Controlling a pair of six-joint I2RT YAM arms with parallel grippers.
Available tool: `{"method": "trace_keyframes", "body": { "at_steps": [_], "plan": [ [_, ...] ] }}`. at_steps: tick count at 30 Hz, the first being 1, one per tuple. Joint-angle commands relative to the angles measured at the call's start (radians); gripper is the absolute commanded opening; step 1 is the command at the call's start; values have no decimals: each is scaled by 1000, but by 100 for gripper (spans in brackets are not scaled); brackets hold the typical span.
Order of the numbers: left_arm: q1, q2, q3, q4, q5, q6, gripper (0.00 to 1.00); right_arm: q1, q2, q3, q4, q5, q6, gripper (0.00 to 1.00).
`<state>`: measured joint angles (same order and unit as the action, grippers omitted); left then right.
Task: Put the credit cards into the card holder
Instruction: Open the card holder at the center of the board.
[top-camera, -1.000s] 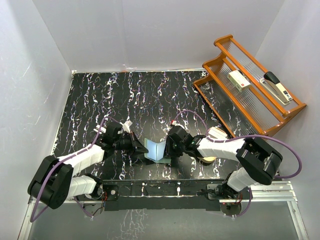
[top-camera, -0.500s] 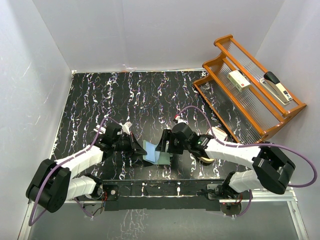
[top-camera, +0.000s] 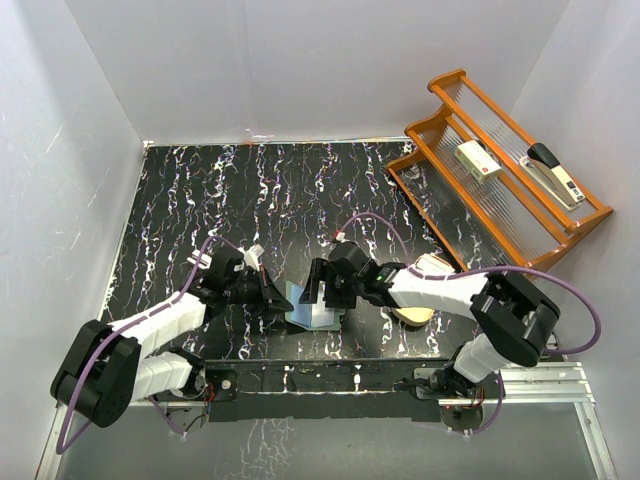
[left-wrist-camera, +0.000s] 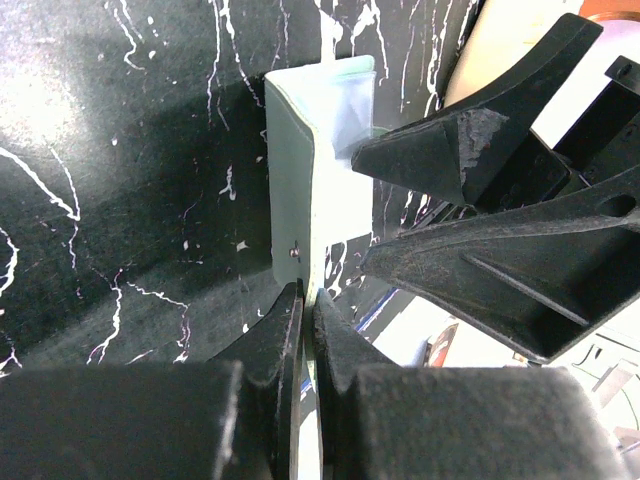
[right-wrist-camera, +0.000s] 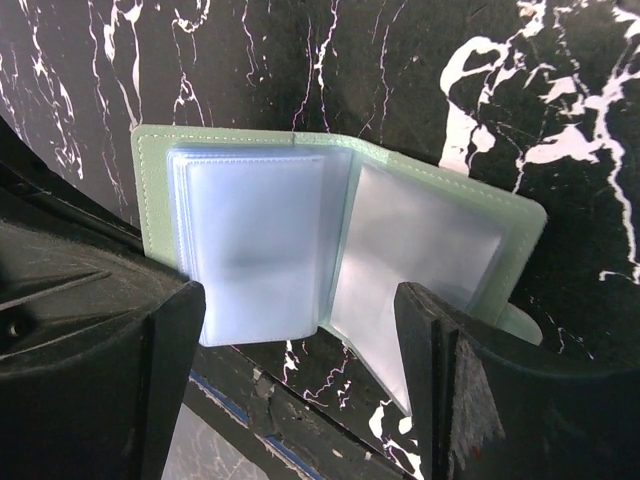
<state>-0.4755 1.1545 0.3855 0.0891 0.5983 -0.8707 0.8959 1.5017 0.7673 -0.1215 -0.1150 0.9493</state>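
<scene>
The card holder, a sage-green folding wallet, stands open on the black marbled table. A pale blue stack, the credit cards as far as I can tell, lies against its left half. A clear pocket covers the right half. My left gripper is shut on the edge of the holder's cover. My right gripper hangs open just over the holder, one finger to each side, gripping nothing. From above, both grippers meet at the holder.
A wooden rack at the back right holds a stapler and a small white box. A tan round object lies under my right forearm. White walls close in the table on three sides.
My right gripper has opened wide and shifted left over the holder. The holder now lies more spread out than before. The left gripper keeps its grip.
</scene>
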Motion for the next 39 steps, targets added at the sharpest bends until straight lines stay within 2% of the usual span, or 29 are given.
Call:
{"method": "trace_keyframes", "body": {
  "at_steps": [1,7,17,31,39],
  "plan": [
    [-6,-26,-22,1,18,6,0,9,21,49,78,-29,12,76],
    [-7,-19,-36,26,20,-6,0,12,49,50,101,-54,15,83],
    [-8,-22,-40,26,25,-4,0,20,106,74,82,-60,26,79],
    [-8,-25,-37,17,20,-5,0,23,100,66,-2,20,17,69],
    [-8,-35,-41,9,14,-7,0,23,75,82,-65,63,5,74]
  ]
}}
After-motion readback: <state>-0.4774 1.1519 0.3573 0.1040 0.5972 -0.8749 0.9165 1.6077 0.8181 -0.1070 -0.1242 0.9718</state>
